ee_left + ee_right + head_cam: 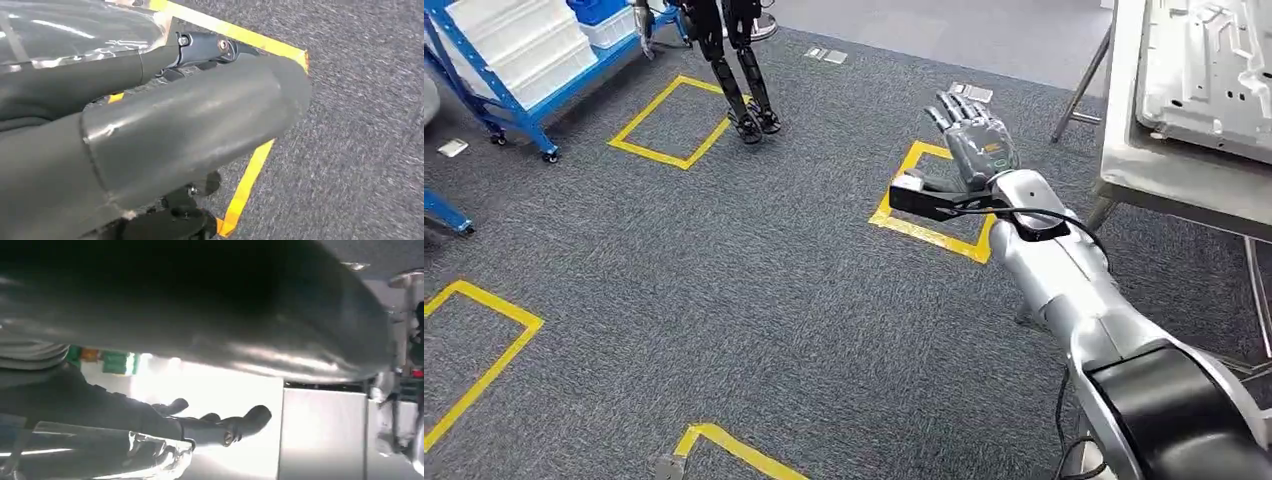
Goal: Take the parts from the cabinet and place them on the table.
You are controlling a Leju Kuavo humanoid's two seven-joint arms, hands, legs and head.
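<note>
right hand: the silver right hand (972,135) is raised over the grey carpet (754,290), fingers spread and apart, grasping nothing.
left hand: its thick grey thumb and dark fingers (210,47) show in the left wrist view over carpet and a yellow tape line (247,185); whether it is released or clenched, i cannot tell.
part: a pale grey moulded metal panel (1209,75) lies on the grey metal table (1169,180), to the right of the raised hand.
cabinet: a blue-framed shelving rack with white bins (519,55) stands far left.
other robot: dark legs (739,70) stand beside a yellow taped square (674,120).
</note>
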